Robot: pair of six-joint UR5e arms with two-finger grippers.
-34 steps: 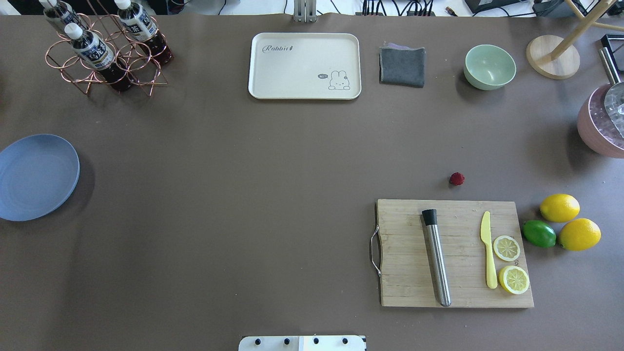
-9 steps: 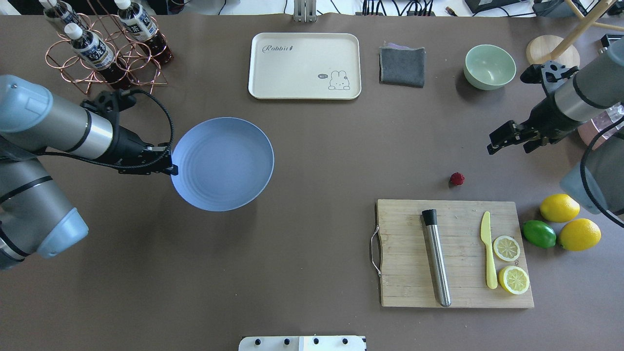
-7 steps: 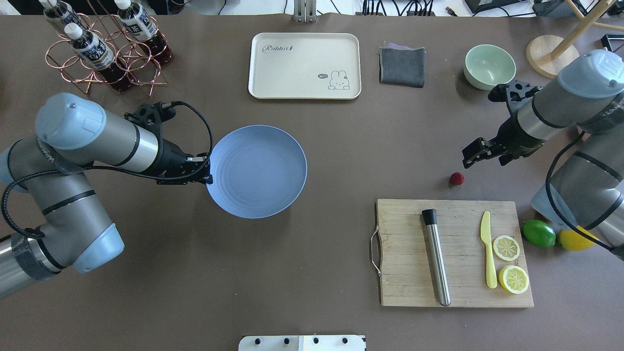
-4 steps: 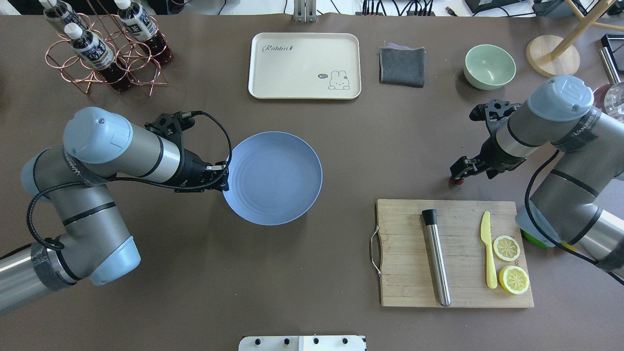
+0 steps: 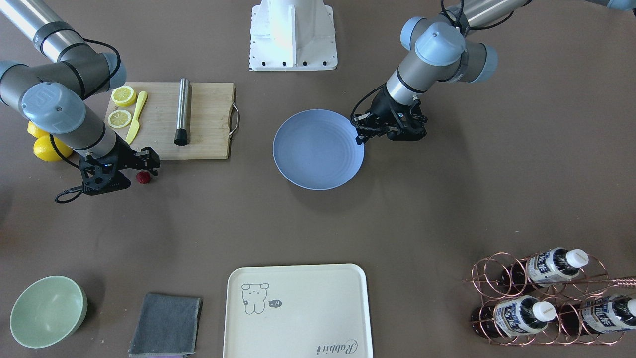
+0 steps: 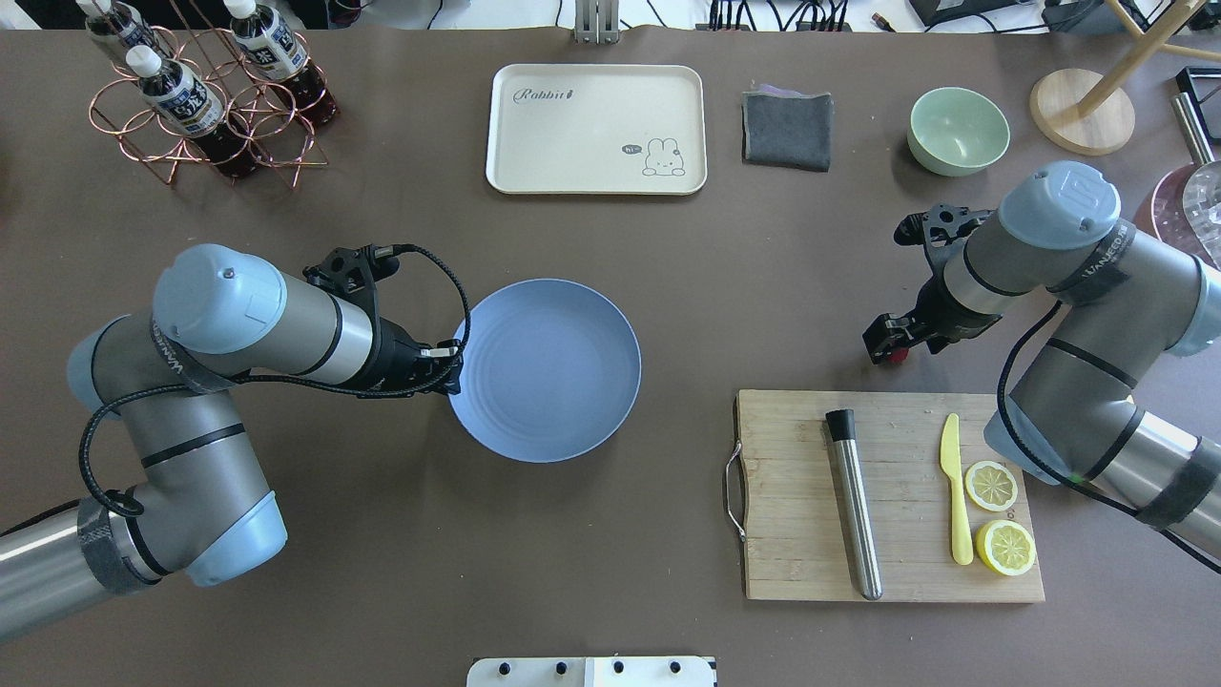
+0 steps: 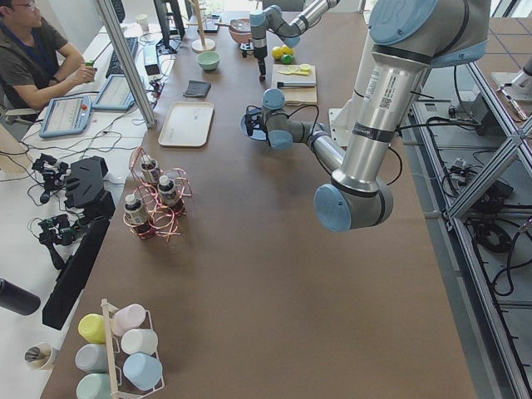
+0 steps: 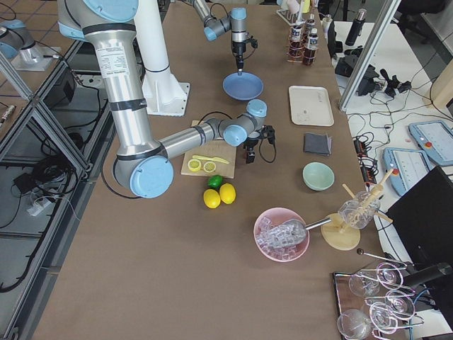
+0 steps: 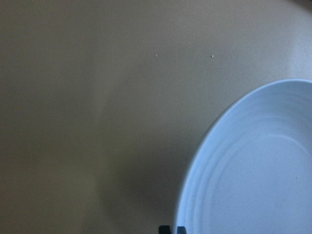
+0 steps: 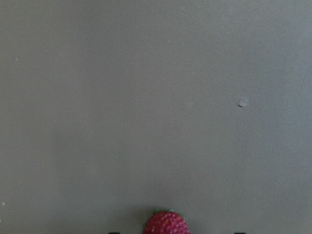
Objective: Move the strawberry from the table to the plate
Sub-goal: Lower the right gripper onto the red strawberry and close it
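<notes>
The tiny dark red bumpy strawberry (image 5: 143, 177) sat on the big flat brown-grey table (image 6: 668, 592), on the robot's R side, just past the far edge of the wooden cutting board (image 6: 792, 496). The black two-finger R gripper (image 6: 884, 343) was low over the strawberry w/ its fingers spread apart. In the R wrist view the strawberry showed at the bottom middle, btw two dark finger tips at the bottom edge, and neither tip touched it there. In the middle of the table was the round light blue plate (image 6: 553, 382) w/ faint rings. The black L gripper (image 6: 454, 366) pinched the plate's rim on the robot's L side, fingers pressed close on the edge. There was a soft shadow under the plate, but I couldn't tell if it lay flat on the table or was lifted a bit. The plate and strawberry were well apart. On the board lay a shiny metal rod w/ a black tip (image 6: 856, 515), a yellow plastic knife (image 6: 954, 496) and two cut lemon halves (image 6: 1005, 547). At the far side sat a cream tray w/ a rabbit drawing (image 6: 596, 129), a folded grey cloth (image 6: 787, 129), a pale green bowl (image 6: 958, 131) and a copper wire rack w/ bottles (image 6: 205, 124).
</notes>
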